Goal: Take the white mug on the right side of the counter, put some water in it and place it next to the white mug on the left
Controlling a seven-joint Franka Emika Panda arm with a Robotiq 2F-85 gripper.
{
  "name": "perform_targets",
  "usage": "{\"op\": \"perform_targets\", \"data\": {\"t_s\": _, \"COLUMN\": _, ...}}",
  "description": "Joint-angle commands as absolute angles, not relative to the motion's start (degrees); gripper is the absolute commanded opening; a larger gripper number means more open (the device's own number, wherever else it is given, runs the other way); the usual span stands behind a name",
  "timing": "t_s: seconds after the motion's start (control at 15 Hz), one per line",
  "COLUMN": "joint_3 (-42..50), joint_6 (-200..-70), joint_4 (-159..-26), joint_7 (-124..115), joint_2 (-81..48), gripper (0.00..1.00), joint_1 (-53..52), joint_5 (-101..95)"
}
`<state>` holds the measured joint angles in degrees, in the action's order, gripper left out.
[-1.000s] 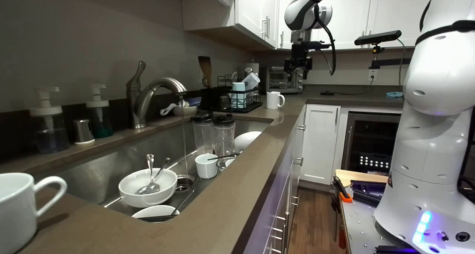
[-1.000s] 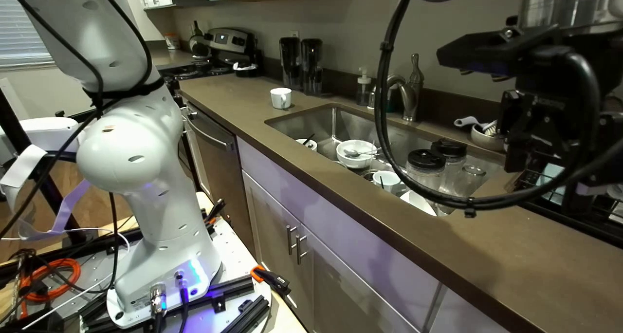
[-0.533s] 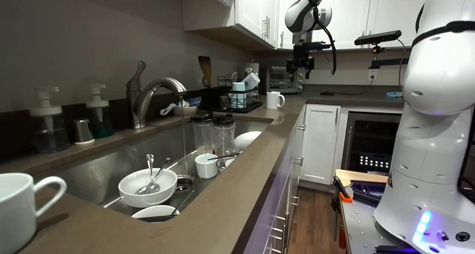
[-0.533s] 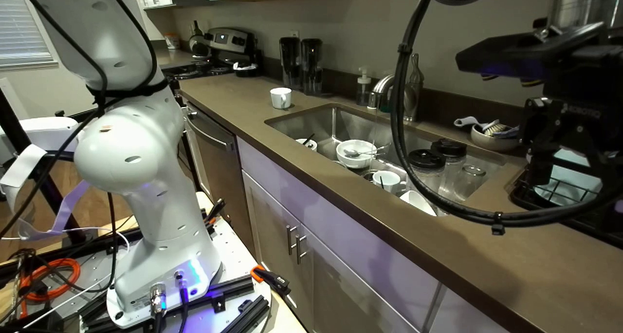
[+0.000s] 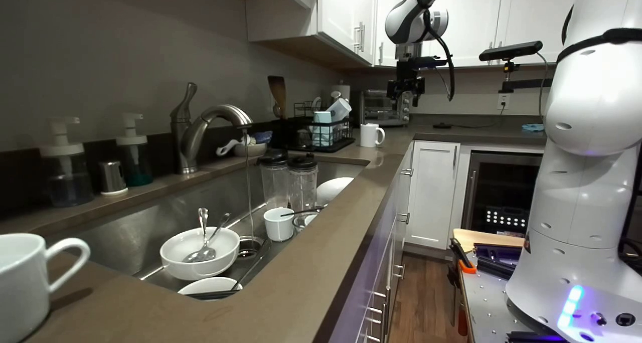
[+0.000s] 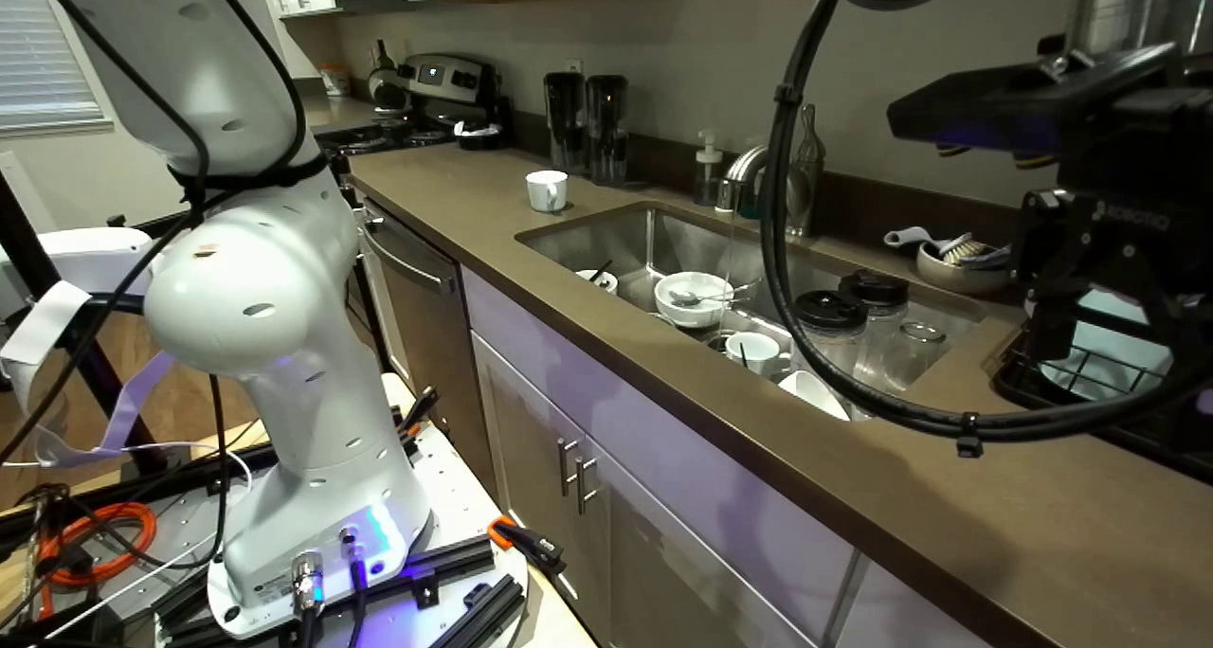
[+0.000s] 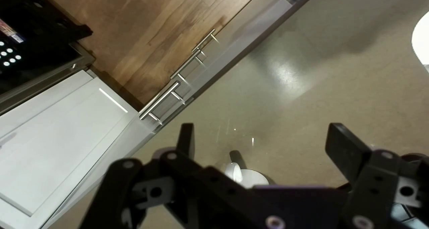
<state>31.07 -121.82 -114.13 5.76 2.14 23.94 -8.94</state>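
Observation:
The right white mug [image 5: 369,135] stands upright on the counter beside the black dish rack, handle toward the counter's front edge. In the wrist view it [image 7: 251,179] is partly hidden behind my gripper's body. My gripper [image 5: 404,100] is open and empty, pointing down, above and slightly beyond this mug. Its fingers [image 7: 260,135] are wide apart in the wrist view. The left white mug [image 5: 20,288] stands on the counter left of the sink, also visible in an exterior view [image 6: 547,191]. The faucet [image 5: 215,120] runs a thin water stream [image 5: 249,192] into the sink [image 6: 625,229].
The sink holds bowls [image 5: 200,255], a small white cup [image 5: 279,224] and lidded jars [image 6: 830,331]. The dish rack [image 5: 335,135] and a toaster oven [image 5: 383,107] stand near the right mug. Upper cabinets [image 5: 346,17] hang near the arm. Soap bottles [image 5: 65,177] line the sink's back.
Between one second and half a second ago, my open gripper shifted slightly to the right in both exterior views. Since then it looks still. The mugs have not moved and water keeps running.

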Motion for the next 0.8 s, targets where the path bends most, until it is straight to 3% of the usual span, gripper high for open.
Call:
{"op": "perform_targets", "data": {"t_s": 0.0, "joint_3": 29.9, "joint_6": -121.7, "joint_4": -113.9, "joint_7": 5.9, "joint_2": 2.0, "gripper": 1.0, "joint_1": 25.1, "joint_5": -8.8}}
{"op": "perform_targets", "data": {"t_s": 0.73, "joint_3": 32.0, "joint_6": -123.7, "joint_4": -112.8, "joint_7": 13.9, "joint_2": -1.8, "gripper": 1.0, "joint_1": 27.6, "joint_5": -4.9}}
